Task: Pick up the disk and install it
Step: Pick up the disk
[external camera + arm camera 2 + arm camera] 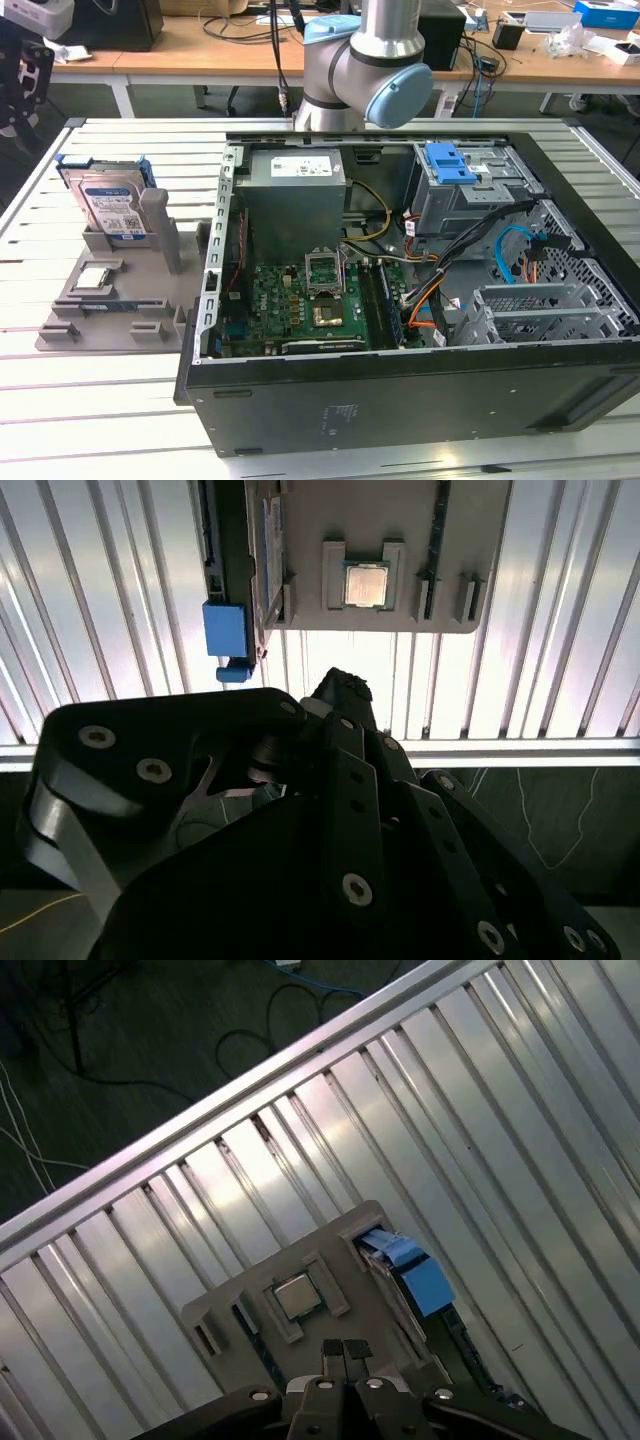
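The disk [112,207], silver with a white-and-blue label and blue side rails, leans upright in a grey holder [150,290] on the slatted table, at the exterior view's left of the open computer case [400,300]. In both wrist views I see the disk edge-on, marked by its blue rail [228,632] [422,1280]. My gripper [344,1352] hangs high above the holder, fingers shut with nothing between them, well clear of the disk. In the second wrist view the gripper [338,683] is a dark mass below the holder's edge.
A small square silver chip [297,1297] sits in the holder beside the disk. Inside the case, a grey drive bay with a blue plastic top [450,163] stands at the far right, near cables and the motherboard [310,300]. The arm's base [360,70] rises behind the case.
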### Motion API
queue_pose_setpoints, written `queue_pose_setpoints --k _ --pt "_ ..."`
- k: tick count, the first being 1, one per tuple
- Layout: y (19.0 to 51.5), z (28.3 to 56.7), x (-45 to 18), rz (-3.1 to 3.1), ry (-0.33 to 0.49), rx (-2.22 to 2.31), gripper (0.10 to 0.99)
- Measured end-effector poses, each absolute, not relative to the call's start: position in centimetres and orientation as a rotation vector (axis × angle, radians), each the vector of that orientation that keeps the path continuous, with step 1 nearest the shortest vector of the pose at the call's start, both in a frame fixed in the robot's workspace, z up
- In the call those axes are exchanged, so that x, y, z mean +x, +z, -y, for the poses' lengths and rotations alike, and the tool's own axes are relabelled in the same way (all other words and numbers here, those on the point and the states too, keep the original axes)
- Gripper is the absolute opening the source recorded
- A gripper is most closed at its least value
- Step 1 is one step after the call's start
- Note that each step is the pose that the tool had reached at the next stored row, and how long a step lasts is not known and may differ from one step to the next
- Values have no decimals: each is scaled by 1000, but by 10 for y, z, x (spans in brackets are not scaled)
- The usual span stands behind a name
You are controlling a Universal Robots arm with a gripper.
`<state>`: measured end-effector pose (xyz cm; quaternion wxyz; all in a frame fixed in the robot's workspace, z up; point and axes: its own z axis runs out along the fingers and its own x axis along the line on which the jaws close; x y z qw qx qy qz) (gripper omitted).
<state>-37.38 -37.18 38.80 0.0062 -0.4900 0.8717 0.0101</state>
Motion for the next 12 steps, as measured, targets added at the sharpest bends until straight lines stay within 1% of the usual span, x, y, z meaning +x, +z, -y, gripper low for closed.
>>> queue_pose_setpoints --k 12 --pt "388 372 -374 -2622 33 -1710 106"
